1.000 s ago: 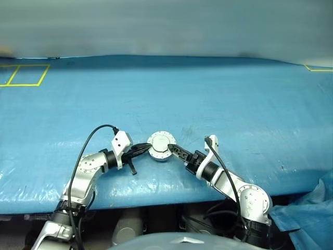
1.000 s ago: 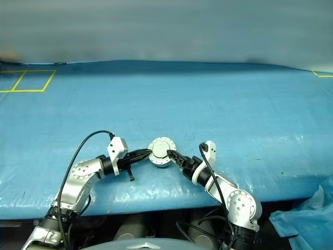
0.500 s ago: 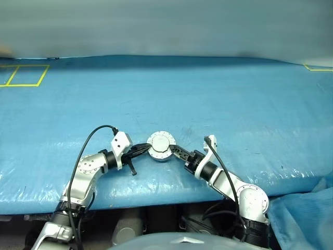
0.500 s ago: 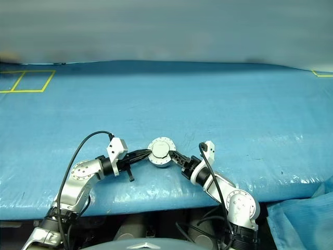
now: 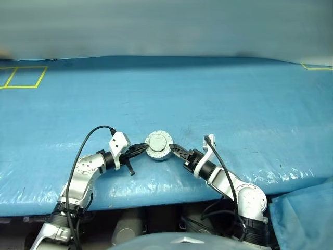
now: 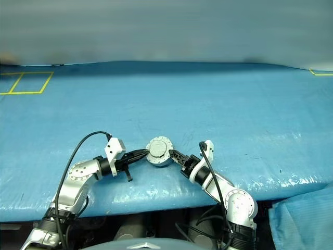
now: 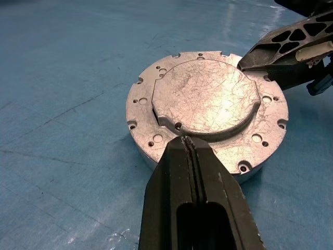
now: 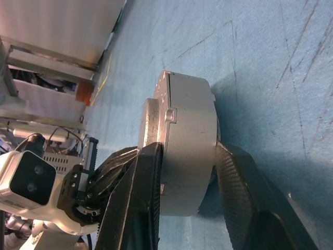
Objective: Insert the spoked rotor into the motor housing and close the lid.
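The motor housing (image 5: 158,146) sits on the blue-covered table (image 5: 218,99), close to the near edge and about midway along it. The lid (image 7: 207,99) is already on top of it, plain grey face up and scratched, sitting flat within the ring of screw holes. The spoked rotor cannot be inspected; with the lid down, it is judged to be inside. On that reading the insertion is done and the closing is nearly done, with only the final seating and release left.

The left gripper (image 5: 139,150) has its two black fingers pressed flat together, nothing between them, the tips resting at the housing's rim on its left side. The right gripper (image 6: 174,155) comes in from the right at a narrow spread. In its wrist view one finger (image 8: 136,198) lies against the lid face and the other (image 8: 244,192) reaches under the base, so it clamps lid and housing together top to bottom. Whether the lid is fully home cannot be confirmed: a thin seam runs round the side.

The table cover is a blue sheet, scuffed, wrinkled and shiny along the near edge. Yellow tape squares (image 5: 22,76) mark the far left corner, and another yellow mark (image 5: 315,66) shows at the far right. A pale wall stands beyond the far edge.
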